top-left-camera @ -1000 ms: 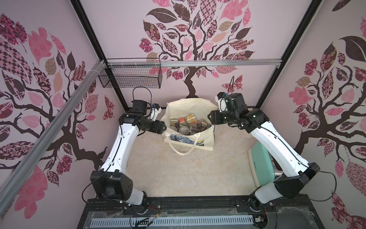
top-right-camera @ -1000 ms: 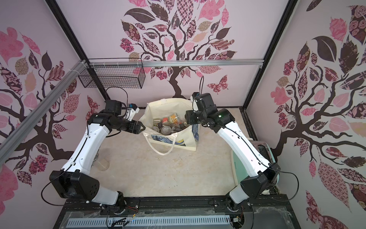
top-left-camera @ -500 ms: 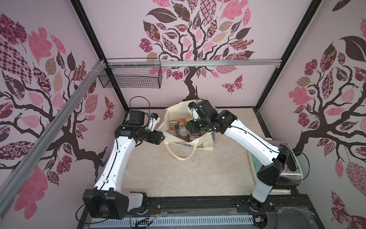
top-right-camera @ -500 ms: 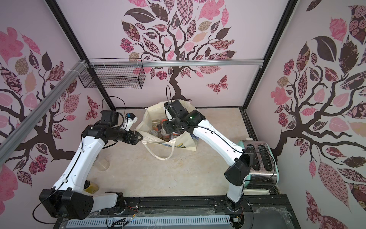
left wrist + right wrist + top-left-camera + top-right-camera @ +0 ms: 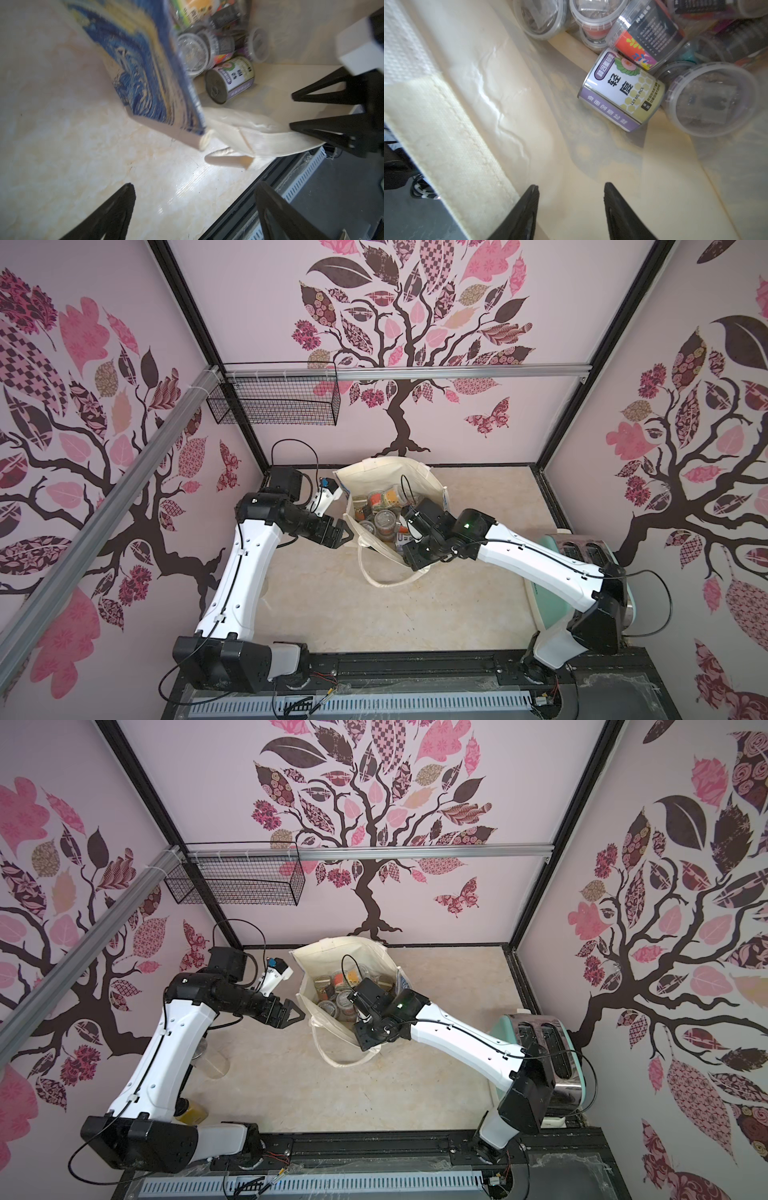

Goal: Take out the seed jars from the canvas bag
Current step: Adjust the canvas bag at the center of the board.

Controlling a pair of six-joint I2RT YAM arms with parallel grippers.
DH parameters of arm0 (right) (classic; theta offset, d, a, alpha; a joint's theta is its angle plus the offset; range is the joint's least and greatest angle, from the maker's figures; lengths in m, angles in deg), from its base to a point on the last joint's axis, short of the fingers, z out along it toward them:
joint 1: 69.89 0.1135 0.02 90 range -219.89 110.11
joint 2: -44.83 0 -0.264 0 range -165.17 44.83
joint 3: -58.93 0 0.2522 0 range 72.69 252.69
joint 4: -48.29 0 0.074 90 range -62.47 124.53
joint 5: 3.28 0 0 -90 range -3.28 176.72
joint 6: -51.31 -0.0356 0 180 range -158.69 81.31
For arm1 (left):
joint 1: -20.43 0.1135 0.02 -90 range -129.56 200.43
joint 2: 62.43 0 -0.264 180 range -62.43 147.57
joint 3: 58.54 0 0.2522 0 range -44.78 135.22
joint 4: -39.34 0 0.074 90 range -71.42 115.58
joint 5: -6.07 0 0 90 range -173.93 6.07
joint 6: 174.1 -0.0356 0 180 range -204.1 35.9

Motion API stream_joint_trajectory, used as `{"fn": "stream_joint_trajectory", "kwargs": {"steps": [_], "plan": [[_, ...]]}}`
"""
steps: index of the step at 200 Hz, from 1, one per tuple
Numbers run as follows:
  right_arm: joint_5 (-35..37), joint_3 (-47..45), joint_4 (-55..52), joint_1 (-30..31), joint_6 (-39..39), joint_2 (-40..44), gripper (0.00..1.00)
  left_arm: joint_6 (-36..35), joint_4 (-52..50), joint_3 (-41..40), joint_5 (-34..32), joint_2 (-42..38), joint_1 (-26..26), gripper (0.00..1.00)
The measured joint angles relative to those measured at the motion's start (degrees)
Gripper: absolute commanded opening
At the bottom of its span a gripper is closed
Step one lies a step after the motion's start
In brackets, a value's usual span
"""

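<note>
Left jaws wide beside the canvas bag (image 5: 388, 472); right jaws parted (empty) inside it, near seed jars (image 5: 384, 521)

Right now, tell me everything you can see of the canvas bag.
The canvas bag is cream cloth with a blue-and-yellow swirl print on one outer side and pale handles, one looping onto the table. It stands toward the back, mouth open, jars and a small tin piled inside. The right gripper reaches in through the mouth, jaws apart; the open left gripper sits beside its rim, holding nothing.
</note>
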Motion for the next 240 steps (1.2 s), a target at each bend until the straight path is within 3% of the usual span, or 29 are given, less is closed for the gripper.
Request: {"fn": "stream_joint_trajectory", "kwargs": {"steps": [27,60,98,152,240], "plan": [[-1.01,-2.49,3.93,1.09,-1.62,1.16,0.54,2.86,0.66,5.2,3.39,1.33,0.48,0.98],[-0.11,-7.34,7.08,3.52,-3.13,2.67,0.55,9.53,4.87,5.01,0.59,5.07,0.79,0.98],[2.82,-8.02,9.84,4.07,-4.04,2.8,0.57,13.44,9.73,-1.68,-3.3,6.38,0.61,0.97],[7.78,-7.78,14.43,3.96,-4.87,2.78,0.63,11.78,11.87,-9.9,-6.71,1.38,-1.05,0.94],[22.49,12.02,15.72,3.23,-0.55,-10.58,0.88,9.14,10.88,-18.36,-9.14,-3.78,-3.21,0.96]]}}
